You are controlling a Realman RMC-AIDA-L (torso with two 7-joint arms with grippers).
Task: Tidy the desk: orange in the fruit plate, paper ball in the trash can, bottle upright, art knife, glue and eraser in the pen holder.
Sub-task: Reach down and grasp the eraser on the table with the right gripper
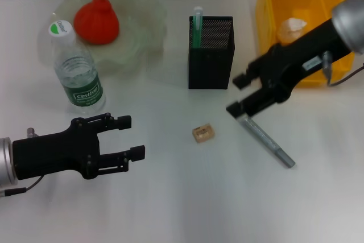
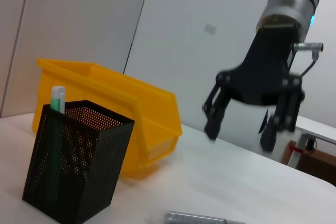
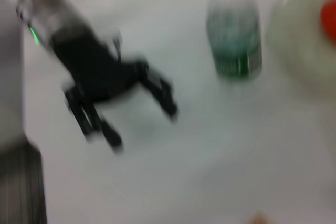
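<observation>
Head view: white desk (image 1: 182,209) with task items spread across it. Far left, pale green fruit plate (image 1: 139,32) holding the orange (image 1: 96,21), here a red-orange rounded fruit. Just in front of the plate, clear bottle (image 1: 78,66) with green label and green-and-white cap, standing upright. Centre, black mesh pen holder (image 1: 211,52) containing a green glue stick (image 1: 197,27), its pale cap above the rim. Far right, yellow bin (image 1: 301,21) serving as trash can, a crumpled paper ball (image 1: 292,29) inside. Near the middle of the desk, small tan eraser (image 1: 203,133) lying loose, well apart from both grippers. To its right, silver art knife (image 1: 268,140) lying flat and angled, one end just under the lower finger of the right gripper (image 1: 242,94).

Right gripper reaching in from the yellow bin's side, fingers spread apart, nothing grasped; contact with the knife end not determinable. Left gripper (image 1: 131,138) low on the left, in front of the bottle, fingers parted and released, pointing toward the eraser, holding nothing.

Left wrist view: pen holder (image 2: 79,166) with glue stick (image 2: 58,100), yellow bin (image 2: 121,114) behind it, right gripper (image 2: 244,129) hanging open above the desk, grey knife (image 2: 202,217) at the picture's edge.

Right wrist view: heavily blurred; left gripper (image 3: 139,121), bottle (image 3: 233,35) and part of the plate (image 3: 299,40) recognisable.
</observation>
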